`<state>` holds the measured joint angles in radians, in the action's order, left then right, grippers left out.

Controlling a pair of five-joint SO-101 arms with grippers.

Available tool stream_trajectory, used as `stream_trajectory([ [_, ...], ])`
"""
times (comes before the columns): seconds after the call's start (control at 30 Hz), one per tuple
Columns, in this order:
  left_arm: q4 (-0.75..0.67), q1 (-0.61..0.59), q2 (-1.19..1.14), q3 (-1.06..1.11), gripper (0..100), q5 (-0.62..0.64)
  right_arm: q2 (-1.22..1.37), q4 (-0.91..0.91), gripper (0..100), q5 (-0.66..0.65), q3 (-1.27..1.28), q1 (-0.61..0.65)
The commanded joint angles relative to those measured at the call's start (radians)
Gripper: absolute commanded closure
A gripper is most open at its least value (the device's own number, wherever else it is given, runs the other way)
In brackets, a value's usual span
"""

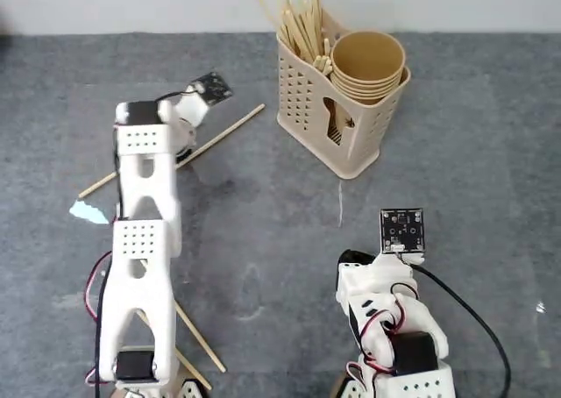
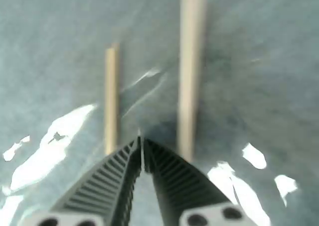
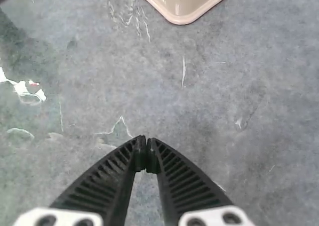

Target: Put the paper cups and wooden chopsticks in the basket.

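Observation:
A cream slotted basket (image 1: 329,122) stands at the back of the grey mat, holding a stack of paper cups (image 1: 368,60) and a bundle of wooden chopsticks (image 1: 302,25). One chopstick (image 1: 215,139) lies slanted on the mat and passes under the left arm (image 1: 145,205). In the left wrist view my left gripper (image 2: 142,142) is shut and empty, just above the mat. Its tips sit between two chopsticks, a thinner one (image 2: 110,101) and a nearer, thicker-looking one (image 2: 191,61). My right gripper (image 3: 145,140) is shut on nothing, low over bare mat, with the basket's base (image 3: 184,2) farther off.
More loose chopsticks (image 1: 197,337) lie beside the left arm's base at the front left. A small blue scrap (image 1: 88,212) sits on the mat left of that arm. The right arm (image 1: 394,328) is folded back at the front right.

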<state>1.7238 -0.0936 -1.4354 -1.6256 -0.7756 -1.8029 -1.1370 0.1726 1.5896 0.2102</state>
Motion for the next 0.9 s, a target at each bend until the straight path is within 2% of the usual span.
stream_trajectory([
  [0.0,0.017,0.014,0.103,-0.051,99,-0.005,-0.010,0.015,98.3,0.000,-0.006,0.002],
  [0.13,-0.052,-0.009,0.107,-0.051,99,-0.005,-0.010,0.013,98.3,0.000,-0.006,0.004],
  [0.27,-0.183,-0.052,0.072,-0.051,99,0.008,-0.010,0.013,98.3,0.000,-0.006,0.002],
  [0.47,-0.446,-0.118,-0.031,-0.047,99,0.178,-0.010,0.013,98.3,0.000,-0.006,0.002],
  [0.53,-0.433,-0.117,-0.060,-0.047,99,0.175,-0.010,0.013,98.3,0.000,-0.006,0.002],
  [0.67,-0.292,-0.081,-0.078,-0.047,99,0.158,-0.010,0.013,98.3,0.000,-0.006,0.004],
  [0.87,-0.083,-0.005,-0.074,-0.051,99,0.000,-0.010,0.013,98.3,0.000,-0.006,0.004],
])
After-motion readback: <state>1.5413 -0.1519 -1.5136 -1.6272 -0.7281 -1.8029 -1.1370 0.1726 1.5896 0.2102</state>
